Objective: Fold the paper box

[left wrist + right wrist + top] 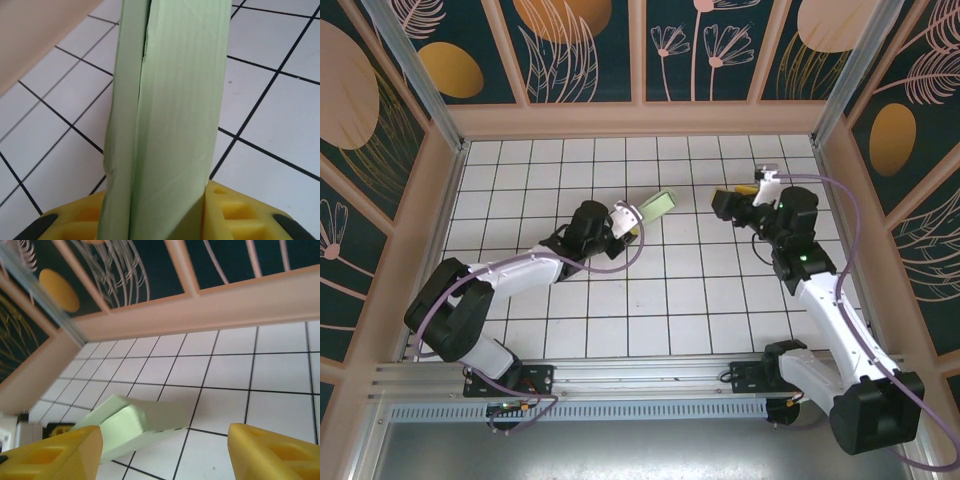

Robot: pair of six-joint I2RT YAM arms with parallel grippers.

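While clamped, paper box overhangs white tiles.

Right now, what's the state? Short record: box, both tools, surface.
object: paper box, pale green, opened into a long box shape, seam running along its length
held by: left tool, shut on one end of the box
box position: raised above the tiles, tilted
other arm: right tool, open and empty, facing the box, not touching it
surface: table, white tiles with black grid lines
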